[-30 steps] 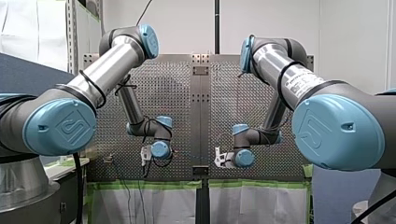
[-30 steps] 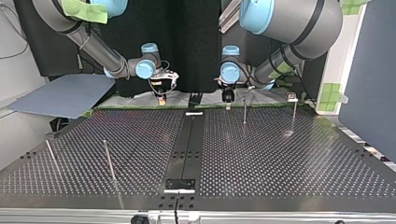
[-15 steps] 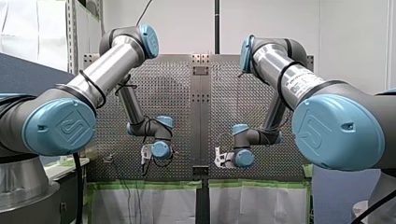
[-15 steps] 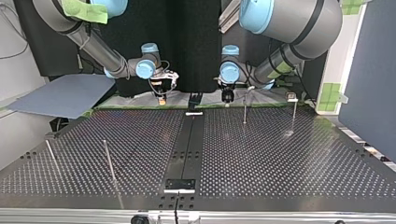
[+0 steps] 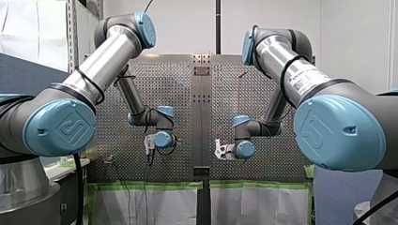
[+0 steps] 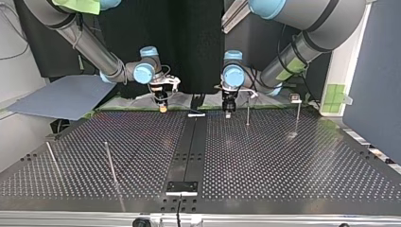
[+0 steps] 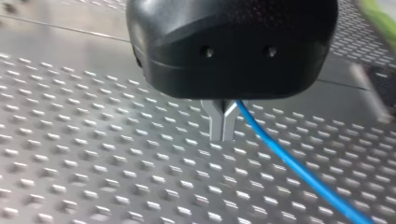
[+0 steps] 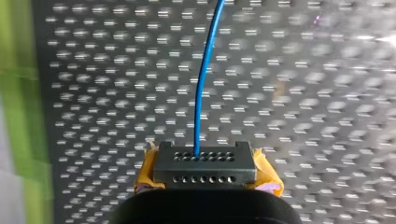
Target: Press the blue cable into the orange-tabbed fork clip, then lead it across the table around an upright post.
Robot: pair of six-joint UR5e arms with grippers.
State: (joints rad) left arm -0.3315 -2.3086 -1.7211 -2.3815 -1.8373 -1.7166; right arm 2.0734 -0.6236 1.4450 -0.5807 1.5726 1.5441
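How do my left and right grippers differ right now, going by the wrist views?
My left gripper has bare metal fingers meeting in a narrow tip; my right gripper shows yellow pads at its sides. The blue cable leaves my left gripper slanting off to one side, but runs nearly straight ahead from my right gripper. Shared: both are shut on the cable, above the perforated table.

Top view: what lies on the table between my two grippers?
In the top view, between my right gripper and my left gripper, the table's dark centre strip runs, with a small white piece at its far end.
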